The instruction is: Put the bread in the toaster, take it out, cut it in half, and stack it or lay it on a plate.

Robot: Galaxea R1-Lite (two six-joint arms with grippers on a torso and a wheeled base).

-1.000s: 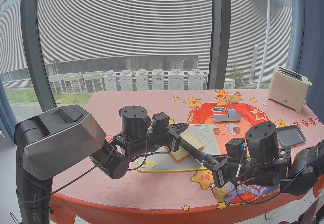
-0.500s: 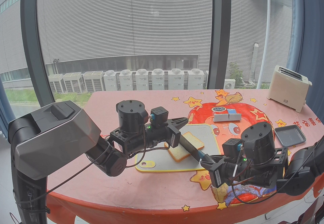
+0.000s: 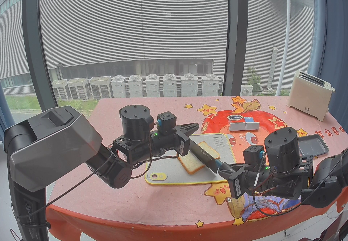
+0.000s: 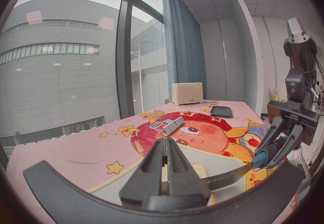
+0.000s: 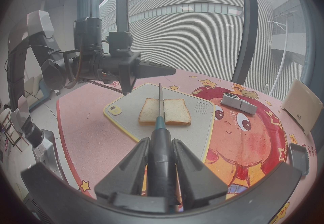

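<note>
A bread slice is seen lying flat on a white cutting board with a yellow rim, just below centre of the head view, on the pink cartoon-printed table. A knife is gripped by its dark handle in the right tool, whose fingers are clamped around it at lower right of centre. The blade is pointed up-left and laid across the middle of the slice. In the right wrist view the slice is split evenly by the blade line, but whether the edge is touching the bread cannot be told. The left tool is held left of centre, raised over the upper left part of the board, near the bread but apart from it. Its fingers are pressed fully together with nothing between them. A cream toaster is seen standing at the far right edge, well apart from the board. A dark plate is seen below it, partly hidden by the right arm. A small grey and blue block is seen lying just above the board.
</note>
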